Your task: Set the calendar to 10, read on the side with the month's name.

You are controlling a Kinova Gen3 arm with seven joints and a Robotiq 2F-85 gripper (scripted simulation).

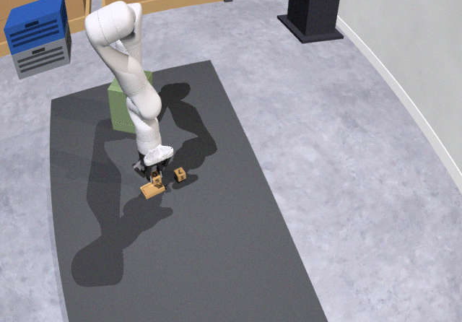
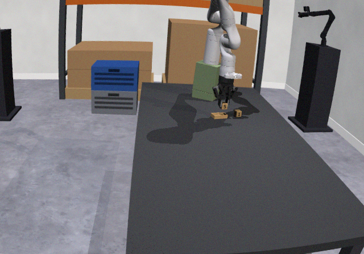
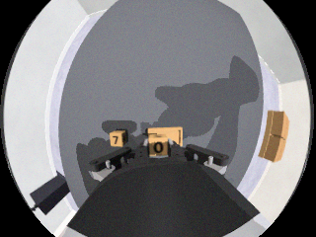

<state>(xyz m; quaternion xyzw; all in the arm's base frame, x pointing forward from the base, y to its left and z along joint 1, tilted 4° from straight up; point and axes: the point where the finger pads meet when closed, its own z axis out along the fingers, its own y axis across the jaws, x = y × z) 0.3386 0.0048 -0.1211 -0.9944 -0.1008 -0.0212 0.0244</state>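
Note:
My gripper is shut on a wooden digit cube. It holds the cube in the air just above the right end of the small wooden tray. The held cube shows a 5 in the top and exterior views and a 0 in the wrist view. The tray lies flat on the dark table and looks empty. A second wooden cube stands on the table right of the tray, apart from it. It shows a 1 toward the exterior camera and a 7 in the wrist view.
A green block, the arm's base, stands behind the tray. Off the table are a blue and grey cabinet, cardboard boxes on a rack, and a black pedestal.

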